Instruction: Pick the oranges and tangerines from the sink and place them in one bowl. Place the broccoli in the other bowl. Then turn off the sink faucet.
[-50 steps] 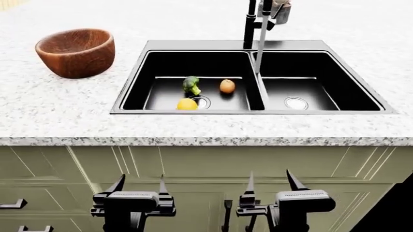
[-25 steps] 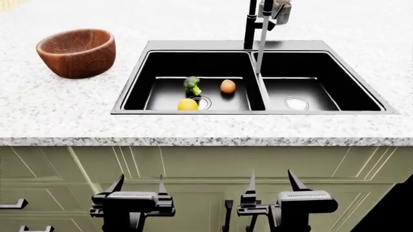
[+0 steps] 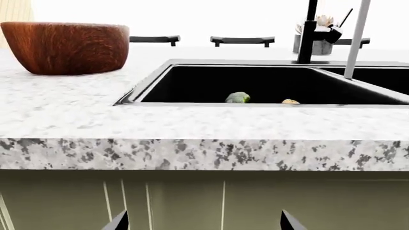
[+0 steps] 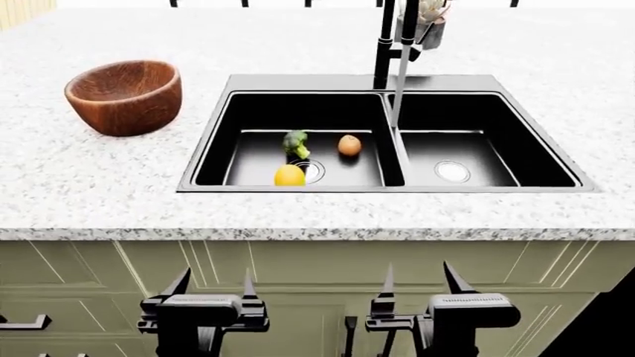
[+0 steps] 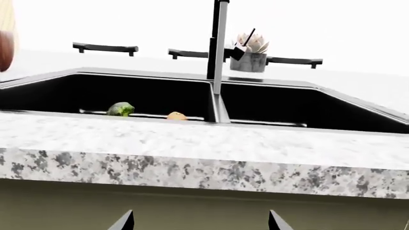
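While both hang below the countertop point(image 4: 100, 186), left fingers point(image 4: 181, 285) and right fingers point(image 4: 456, 280) gape, empty.

Everything I see is bright, flat and sharp, no blur anywhere. Background past my wrist cams blows out pure white, and the sink point(image 4: 297, 104) basins stay near-black.

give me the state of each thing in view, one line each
left hand: open, empty, low in front of the cabinet
right hand: open, empty, low in front of the cabinet
wooden bowl: upright on the counter, empty
faucet: running onto the divider between the basins
broccoli: in the left basin
yellow fruit: left basin, beside the drain
orange fruit: left basin
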